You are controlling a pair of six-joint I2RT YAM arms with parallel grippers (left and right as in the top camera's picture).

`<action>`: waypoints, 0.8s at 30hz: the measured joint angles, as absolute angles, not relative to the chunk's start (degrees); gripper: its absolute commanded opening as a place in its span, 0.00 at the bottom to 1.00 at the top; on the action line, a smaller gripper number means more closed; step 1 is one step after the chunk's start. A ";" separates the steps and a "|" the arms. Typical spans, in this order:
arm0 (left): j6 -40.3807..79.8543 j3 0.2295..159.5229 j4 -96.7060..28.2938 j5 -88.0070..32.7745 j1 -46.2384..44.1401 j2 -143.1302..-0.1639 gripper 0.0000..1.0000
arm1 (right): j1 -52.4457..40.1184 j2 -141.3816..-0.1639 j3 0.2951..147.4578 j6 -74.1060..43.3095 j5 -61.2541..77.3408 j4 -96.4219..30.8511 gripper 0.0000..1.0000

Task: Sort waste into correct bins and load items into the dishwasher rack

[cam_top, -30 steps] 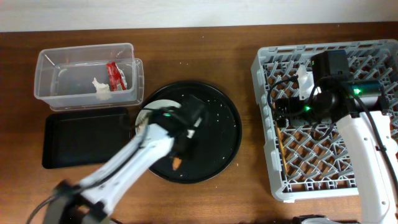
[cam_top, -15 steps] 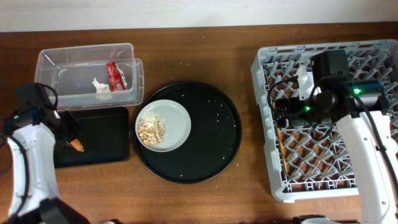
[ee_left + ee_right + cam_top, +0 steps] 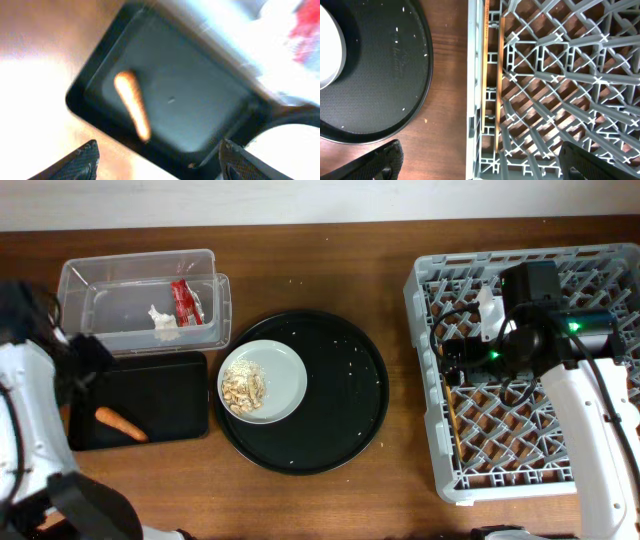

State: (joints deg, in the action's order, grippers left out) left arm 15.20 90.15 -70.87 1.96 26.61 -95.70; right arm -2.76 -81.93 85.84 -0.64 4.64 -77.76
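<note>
The orange carrot [image 3: 120,423] [image 3: 132,102] lies loose in the shallow black bin [image 3: 150,385] [image 3: 200,115]. My left gripper [image 3: 84,362] [image 3: 160,162] hovers open and empty over that bin's left edge. The clear bin [image 3: 70,285] holds the red wrapper [image 3: 185,302] and the white tissue [image 3: 162,322]. A white plate [image 3: 280,365] carries beige food scraps [image 3: 243,387]. My right gripper [image 3: 455,363] [image 3: 485,165] stands open and empty above the left wall of the grey dishwasher rack [image 3: 530,440] [image 3: 550,75]. Wooden chopsticks [image 3: 455,430] [image 3: 492,75] lie inside that wall.
The plate sits on the left part of a large round black tray [image 3: 340,410] [image 3: 375,75] in the middle of the brown table [image 3: 320,260]. The left wrist view is motion-blurred. Bare wood separates the round tray from the rack.
My left arm swung from the round tray to the black bin with the carrot, then opened and let it drop there. The right arm has not moved.
</note>
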 measured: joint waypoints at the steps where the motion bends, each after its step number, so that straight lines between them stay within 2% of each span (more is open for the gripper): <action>1: 14.09 94.41 -72.42 0.45 25.39 -95.46 0.79 | -2.76 -81.93 85.82 -0.62 4.64 -77.76 0.99; 5: 9.76 102.72 -75.88 -5.72 14.55 -95.13 0.81 | -2.76 -81.93 85.80 -0.64 4.64 -77.67 0.98; 8: 5.89 102.72 -77.43 -7.22 3.16 -95.15 0.99 | -2.76 -81.93 85.80 -0.69 4.64 -77.45 0.98; 11: 4.10 102.72 -78.63 -7.01 -4.67 -95.15 0.99 | -2.76 -81.93 85.80 -0.64 4.64 -77.34 0.98; 24: 4.03 102.72 -78.67 -6.66 -6.48 -95.15 0.99 | -2.76 -81.93 85.80 -0.64 4.64 -77.34 0.98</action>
